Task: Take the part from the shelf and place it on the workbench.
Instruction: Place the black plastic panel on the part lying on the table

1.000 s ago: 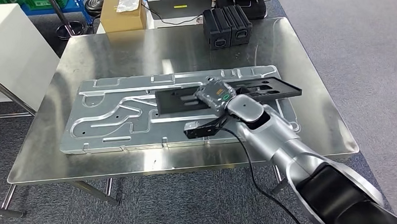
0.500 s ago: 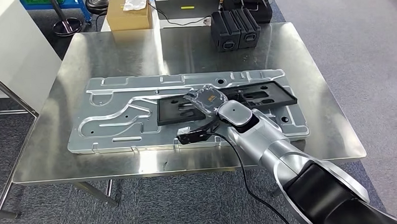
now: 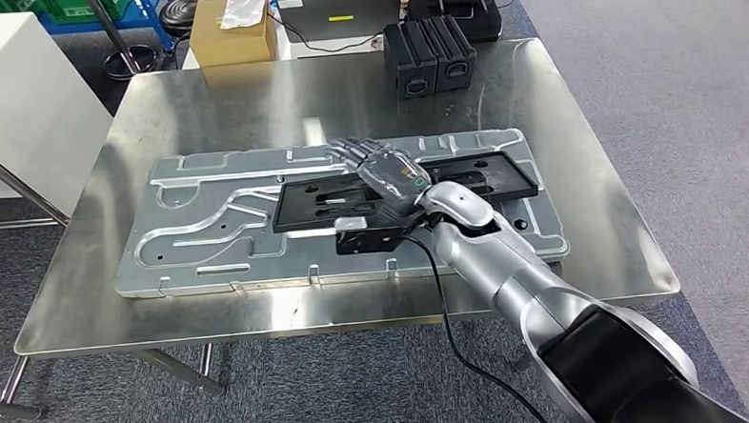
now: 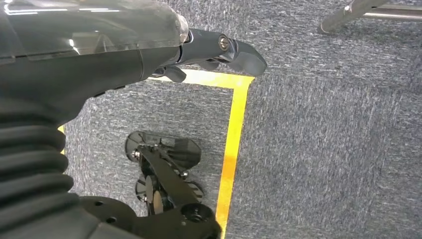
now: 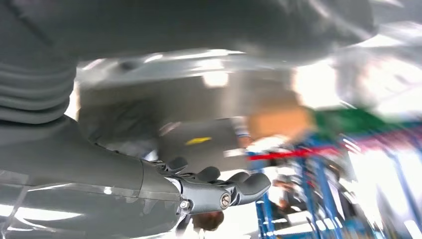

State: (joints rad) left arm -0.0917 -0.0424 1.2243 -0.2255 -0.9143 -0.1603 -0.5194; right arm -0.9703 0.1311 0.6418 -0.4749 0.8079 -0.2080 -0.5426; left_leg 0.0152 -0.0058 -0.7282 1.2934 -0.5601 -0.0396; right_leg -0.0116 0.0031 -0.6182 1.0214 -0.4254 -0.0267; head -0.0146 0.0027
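Note:
The black part (image 3: pixel 305 203), a long flat slotted plate, lies on the large silver panel (image 3: pixel 209 228) that covers the middle of the steel workbench (image 3: pixel 251 102). My right hand (image 3: pixel 380 170) is stretched over the middle of the part, fingers (image 3: pixel 351 151) spread and reaching past its far edge. Nothing is clasped in it. The right wrist view shows the same hand (image 5: pixel 199 191) with fingers straight and empty, the background blurred. My left hand (image 4: pixel 149 45) hangs over the carpet floor and holds nothing.
Two black cases (image 3: pixel 431 55) stand at the back of the workbench. Behind it are a cardboard box (image 3: pixel 232 36) and a laptop (image 3: pixel 338 1). A white cabinet (image 3: pixel 23 103) stands to the left. Yellow tape (image 4: pixel 234 129) marks the floor.
The right hand has let go of the black part and spread its fingers forward over it. The part now lies flat on the panel, further left. The camera shifted slightly.

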